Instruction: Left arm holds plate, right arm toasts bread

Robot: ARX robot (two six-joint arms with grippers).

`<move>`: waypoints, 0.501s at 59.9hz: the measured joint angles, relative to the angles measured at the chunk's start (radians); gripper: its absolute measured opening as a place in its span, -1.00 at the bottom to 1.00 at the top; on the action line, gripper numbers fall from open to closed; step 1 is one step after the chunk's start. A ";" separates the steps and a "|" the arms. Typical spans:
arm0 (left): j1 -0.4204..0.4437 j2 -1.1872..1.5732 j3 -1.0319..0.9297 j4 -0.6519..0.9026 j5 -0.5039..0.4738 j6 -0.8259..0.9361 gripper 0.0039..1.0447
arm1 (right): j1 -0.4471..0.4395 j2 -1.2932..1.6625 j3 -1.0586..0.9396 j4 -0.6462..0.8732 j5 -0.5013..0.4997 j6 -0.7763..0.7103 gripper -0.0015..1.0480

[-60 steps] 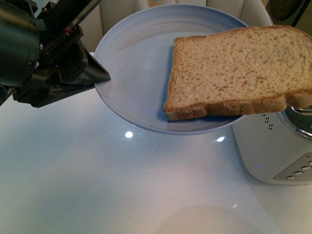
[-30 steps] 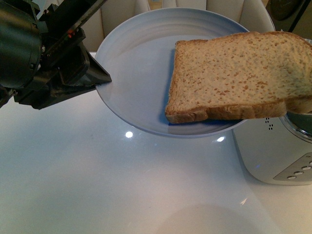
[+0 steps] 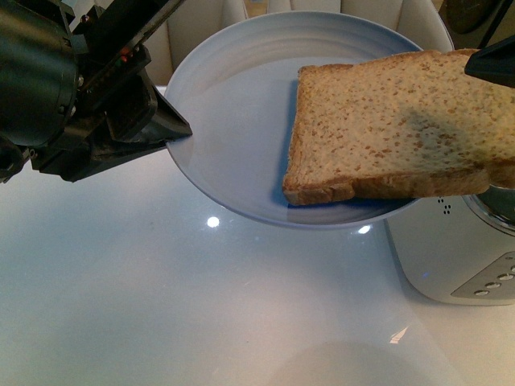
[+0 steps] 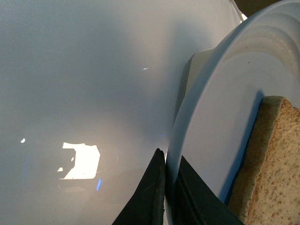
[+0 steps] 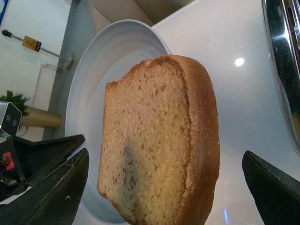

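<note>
Plate (image 4: 211, 131) rim inside the left claw (image 4: 169, 157)

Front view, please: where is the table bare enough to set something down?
The table is bare nearer the camera, below the held plate and left of the toaster. Crowded at right, where the bread juts off the plate by the toaster.

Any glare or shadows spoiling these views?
Front view: small glare spots on the table below the plate, and a soft shadow on the bread. Left wrist view: one large bright reflection on the table. Right wrist view: bread shadowed too.
</note>
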 joint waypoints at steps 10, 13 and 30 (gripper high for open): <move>0.000 0.000 0.000 0.003 0.002 -0.005 -0.95 | 0.004 0.016 0.000 0.005 0.011 0.019 0.70; 0.000 0.000 0.000 0.005 0.002 -0.005 -0.95 | 0.005 0.016 0.000 0.005 0.013 0.021 0.56; 0.000 0.000 0.000 0.006 0.003 -0.008 -0.95 | 0.005 0.017 0.000 0.005 0.022 0.032 -0.28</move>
